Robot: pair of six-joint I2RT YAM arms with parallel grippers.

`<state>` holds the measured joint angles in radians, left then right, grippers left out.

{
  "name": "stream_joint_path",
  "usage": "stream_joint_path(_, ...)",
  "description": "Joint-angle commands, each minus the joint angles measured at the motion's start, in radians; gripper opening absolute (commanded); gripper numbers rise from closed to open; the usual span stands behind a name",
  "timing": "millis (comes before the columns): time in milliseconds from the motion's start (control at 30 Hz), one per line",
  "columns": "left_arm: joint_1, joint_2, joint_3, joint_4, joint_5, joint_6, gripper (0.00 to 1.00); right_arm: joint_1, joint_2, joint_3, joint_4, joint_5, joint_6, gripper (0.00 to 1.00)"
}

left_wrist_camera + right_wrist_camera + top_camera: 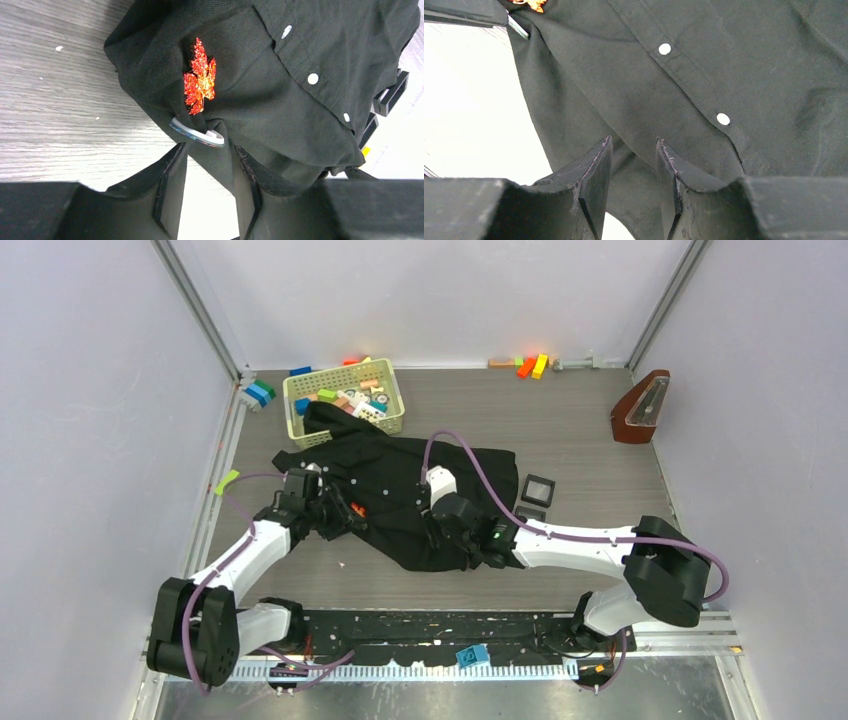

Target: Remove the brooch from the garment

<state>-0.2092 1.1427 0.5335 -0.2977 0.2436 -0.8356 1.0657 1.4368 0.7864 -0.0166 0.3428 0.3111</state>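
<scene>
Brooch sits pinned on garment, toward the worktop's left edge. Left end effector stands apart around a fold; right end effector hovers open above cloth, gripping nothing.

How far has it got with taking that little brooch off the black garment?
Nothing is finished yet: the brooch still sits on the garment. In hand: the left tool straddles a fold right beside the brooch, jaws apart, while the right tool hovers open and empty above the cloth near the buttons. Still to do: gripping the brooch and pulling it free.
</scene>
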Motion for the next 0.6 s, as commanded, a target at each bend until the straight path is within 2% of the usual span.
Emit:
stream_joint_path(0, -0.001, -0.018, -0.010, 0.033, -0.027, 0.014, 0.39, 0.002, -0.029, -0.008, 0.087, 0.022, -0.008, 0.43)
stream_joint_path(33, -0.001, -0.023, -0.014, 0.031, -0.037, 0.017, 0.39, 0.002, -0.027, -0.008, 0.088, 0.018, -0.008, 0.43)
stream_joint_path(167, -0.001, -0.032, -0.019, 0.020, -0.060, 0.025, 0.50, 0.002, -0.021, -0.009, 0.090, 0.008, -0.005, 0.43)
stream_joint_path(367, -0.001, 0.000, -0.009, 0.021, -0.063, 0.035, 0.54, 0.002, -0.020, -0.012, 0.093, 0.004, -0.003, 0.43)
stream_joint_path(467, -0.001, 0.014, -0.011, 0.033, -0.063, 0.036, 0.48, 0.002, -0.024, -0.017, 0.098, 0.002, -0.004, 0.43)
stream_joint_path(533, -0.002, 0.019, -0.012, 0.038, -0.058, 0.036, 0.38, 0.002, -0.022, -0.019, 0.103, 0.002, -0.003, 0.43)
stream_joint_path(567, -0.001, 0.020, -0.013, 0.042, -0.058, 0.033, 0.29, 0.002, -0.020, -0.022, 0.105, 0.003, 0.000, 0.43)
